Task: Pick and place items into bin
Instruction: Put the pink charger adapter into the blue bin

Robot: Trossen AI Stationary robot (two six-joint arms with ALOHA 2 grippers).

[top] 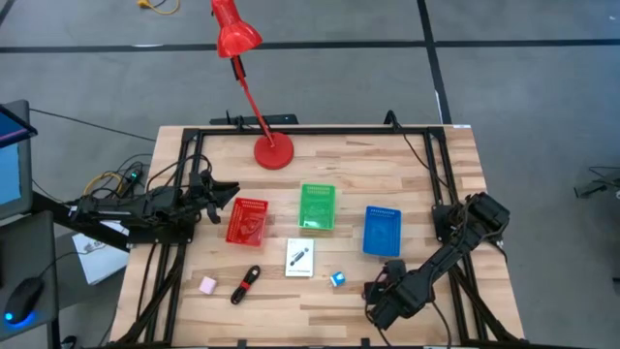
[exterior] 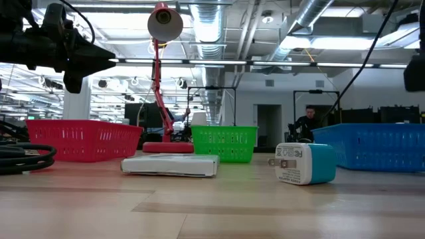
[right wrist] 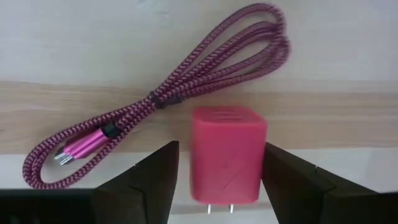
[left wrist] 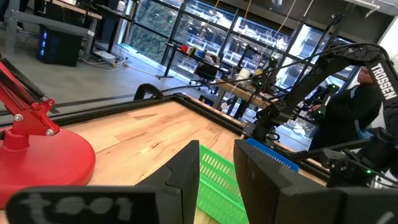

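Blue-white cube [exterior: 304, 163] — before blue bin [exterior: 380, 145]

From above, the right gripper [top: 385, 299] hides the pink block [right wrist: 227, 155] and dark red cord [right wrist: 155, 99] beneath it, the red bin [top: 246, 221] contents are too small to identify, and the lamp [top: 235, 34] head is cropped.

Two dark jointed arms with black cables; one link reads "TROSSEN".

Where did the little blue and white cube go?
In the high view the blue and white cube sits near the table's front edge, right of the white card and below the blue bin.
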